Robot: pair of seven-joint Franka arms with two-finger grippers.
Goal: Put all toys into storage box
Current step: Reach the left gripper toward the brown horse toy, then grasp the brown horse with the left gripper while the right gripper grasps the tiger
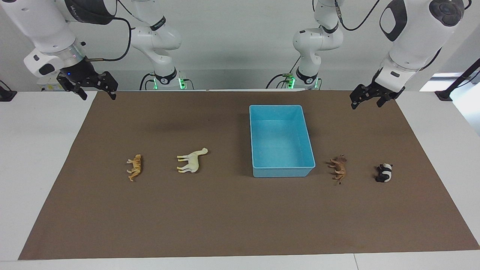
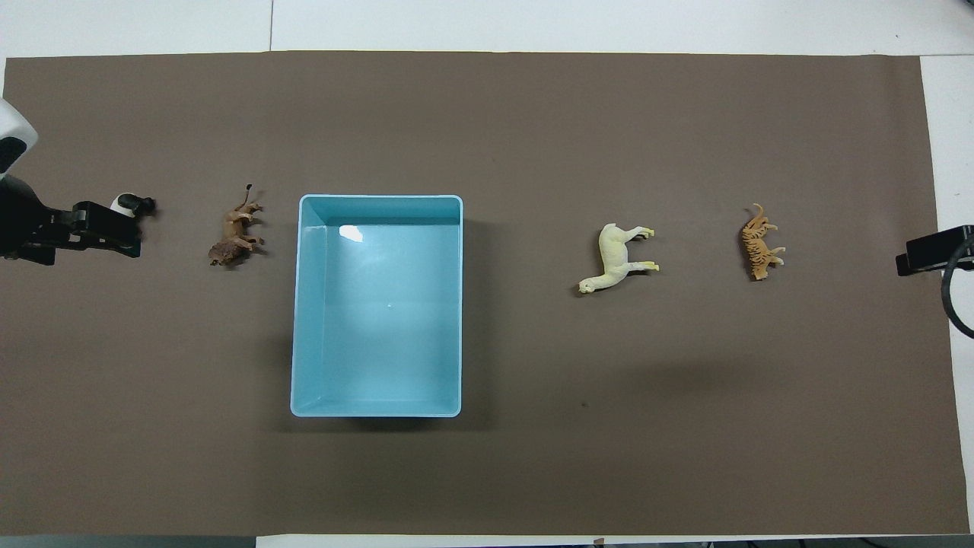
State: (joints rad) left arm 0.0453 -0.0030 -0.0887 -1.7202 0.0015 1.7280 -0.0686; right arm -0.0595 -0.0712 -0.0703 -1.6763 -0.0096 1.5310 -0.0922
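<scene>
My left gripper (image 1: 364,99) hangs released and empty over the desk's edge at my left arm's end, and my right gripper (image 1: 91,88) hangs open the same way at my right arm's end; my left arm is starting to move and my right arm is waiting. On the brown mat (image 1: 225,217), the storage box (image 1: 255,135) sits empty, and it's nearer to me than any toy. All four toys lie on their sides in one row. The white horse (image 1: 192,160) is beside the box toward my right arm, with the tiger (image 1: 135,167) further out. The lion (image 1: 339,168) is beside the box toward my left arm, and the panda (image 1: 384,173) is outermost. Nothing is stowed yet, so I'd say this is the first pick. I'd bring my left gripper over the lion, drop low and close across its body.
</scene>
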